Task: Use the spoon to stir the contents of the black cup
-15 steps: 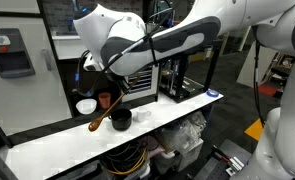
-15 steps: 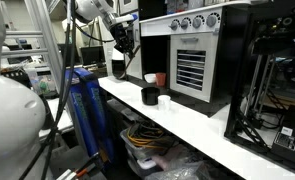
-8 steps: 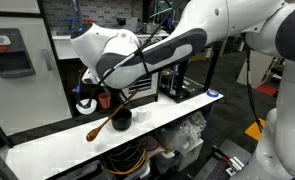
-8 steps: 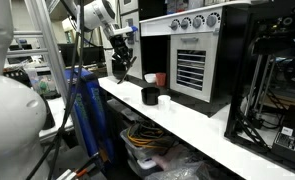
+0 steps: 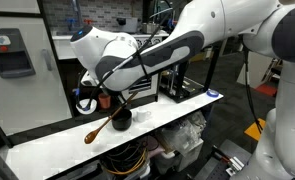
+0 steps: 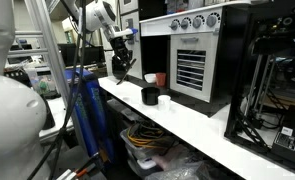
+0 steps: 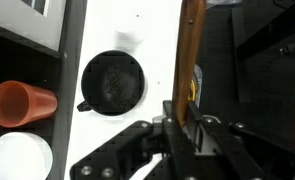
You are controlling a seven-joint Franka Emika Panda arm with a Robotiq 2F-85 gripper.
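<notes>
Jaws pinch the spoon (image 7: 193, 50) beside the black cup (image 7: 112, 82), not in it, so stirring is not yet done.

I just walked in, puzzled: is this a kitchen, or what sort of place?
Probably a lab or workshop, not a home: a small oven stands behind a white bench, with cables below and an equipment rack beside.

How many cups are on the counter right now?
2. The short round black cup sits left of the brown wooden spoon in the wrist view; the smaller red cup is further left, by the white bowl. The arm may hide others.
</notes>
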